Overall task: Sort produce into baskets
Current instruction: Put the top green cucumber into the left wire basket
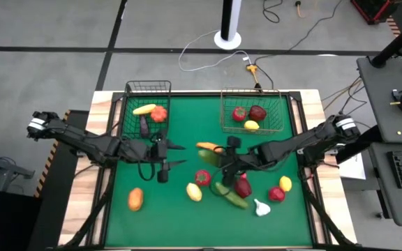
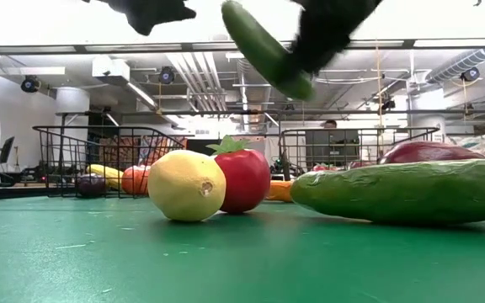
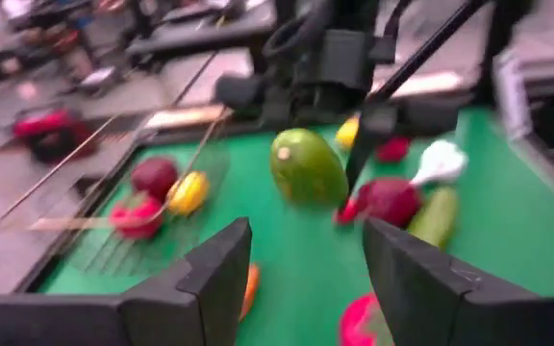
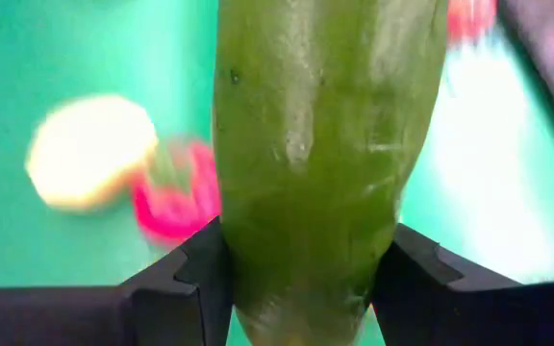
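2 wire baskets sit at the far edge of the green felt table (image 1: 180, 223). The black basket (image 1: 148, 88) on the left is narrow and holds a yellow banana (image 1: 144, 109), an orange-red tomato (image 1: 159, 113) and a dark eggplant (image 1: 144, 125). The brownish basket (image 1: 251, 94) on the right is wider and holds 2 red fruits and 1 yellow lemon (image 1: 251, 125).

The right gripper (image 4: 301, 274) is up in the air over the middle of the table. Its 2 dark fingers pinch a smooth, shiny green cucumber (image 4: 320, 135) between them, 1 finger on each side. The cucumber hangs tilted, off the felt.

The left gripper (image 1: 175, 155) hovers just left of it, jaws spread, with nothing between them.

Below the lifted cucumber lies a second, bumpy cucumber (image 1: 232, 196). Near it are a dark red pepper (image 1: 243, 185), a red tomato (image 1: 202, 177), a round yellow lemon (image 1: 194, 192), white garlic (image 1: 261, 207), a small red fruit (image 1: 276, 194) and a small yellow fruit (image 1: 285, 183). An orange carrot (image 1: 208, 146) lies farther back. An orange potato (image 1: 135, 199) sits alone at the near left.
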